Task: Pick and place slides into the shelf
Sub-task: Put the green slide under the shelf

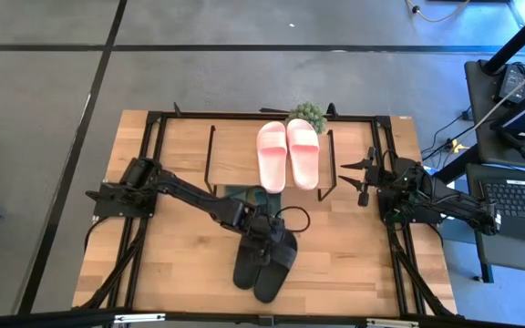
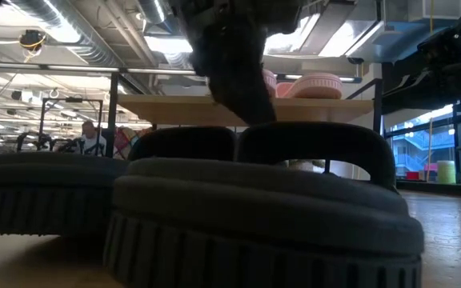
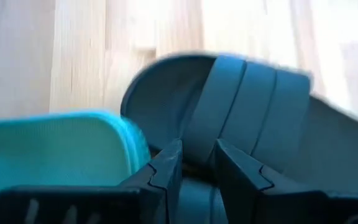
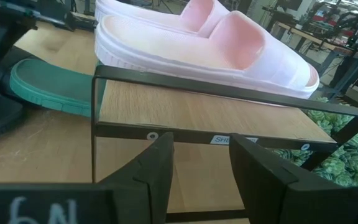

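Observation:
Two black slides (image 1: 262, 262) lie side by side on the table near its front edge, soles down (image 2: 254, 216). My left gripper (image 1: 264, 235) comes down onto one of them and is part open just above its strap (image 3: 260, 106). A pair of pale pink slides (image 1: 288, 153) lies on the shelf's wooden top board (image 1: 235, 150). A dark green slide (image 1: 242, 193) lies partly under the shelf, on the table. My right gripper (image 1: 363, 178) hovers open at the shelf's right end, holding nothing (image 4: 201, 162). My left gripper has nothing between its two fingers (image 3: 166, 171). The fingers slant steeply down from above. The slide rests sole down on the table (image 2: 214, 264).
A small green plant (image 1: 308, 114) stands behind the shelf. The green slide's end (image 3: 55, 149) lies close beside my left gripper. The shelf's black wire frame (image 4: 216, 93) stands right in front of my right gripper. Black frame rails run along the table's sides (image 1: 399, 246).

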`<action>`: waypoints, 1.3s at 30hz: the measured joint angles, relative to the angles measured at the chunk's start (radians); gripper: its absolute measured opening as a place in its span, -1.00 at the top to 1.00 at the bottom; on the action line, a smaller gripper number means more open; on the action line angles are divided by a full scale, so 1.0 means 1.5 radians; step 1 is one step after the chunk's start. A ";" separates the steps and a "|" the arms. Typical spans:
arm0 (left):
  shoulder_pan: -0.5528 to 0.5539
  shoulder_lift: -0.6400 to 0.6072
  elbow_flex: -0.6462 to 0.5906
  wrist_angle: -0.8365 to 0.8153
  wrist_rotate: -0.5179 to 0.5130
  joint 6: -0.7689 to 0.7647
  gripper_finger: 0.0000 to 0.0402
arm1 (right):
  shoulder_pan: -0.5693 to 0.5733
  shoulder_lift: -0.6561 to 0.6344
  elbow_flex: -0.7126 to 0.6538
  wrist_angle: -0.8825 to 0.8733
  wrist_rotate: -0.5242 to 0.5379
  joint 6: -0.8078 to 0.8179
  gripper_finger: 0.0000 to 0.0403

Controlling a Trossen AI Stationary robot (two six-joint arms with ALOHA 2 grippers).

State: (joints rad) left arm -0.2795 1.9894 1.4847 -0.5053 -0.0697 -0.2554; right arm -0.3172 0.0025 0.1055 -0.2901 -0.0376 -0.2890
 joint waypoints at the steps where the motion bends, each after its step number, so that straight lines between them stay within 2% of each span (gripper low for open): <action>1: 0.000 0.001 -0.001 -0.006 -0.001 -0.001 0.56 | 0.000 0.000 0.000 0.000 0.000 0.000 0.22; 14: 0.016 0.024 -0.001 -0.022 -0.043 -0.021 0.56 | 0.000 0.000 0.000 0.000 0.000 0.000 0.22; 28: 0.042 0.049 -0.001 -0.066 -0.115 -0.038 0.56 | 0.000 0.000 0.000 0.000 0.000 0.000 0.22; 36: 0.041 0.049 -0.001 -0.076 -0.180 -0.038 0.56 | 0.000 0.000 0.000 0.000 0.000 0.000 0.22; 39: 0.043 0.049 -0.001 -0.077 -0.181 -0.038 0.56 | 0.000 0.000 0.000 0.000 0.000 0.000 0.22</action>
State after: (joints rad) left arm -0.2151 2.0632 1.4830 -0.6212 -0.3408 -0.3122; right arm -0.3172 0.0025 0.1055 -0.2899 -0.0376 -0.2890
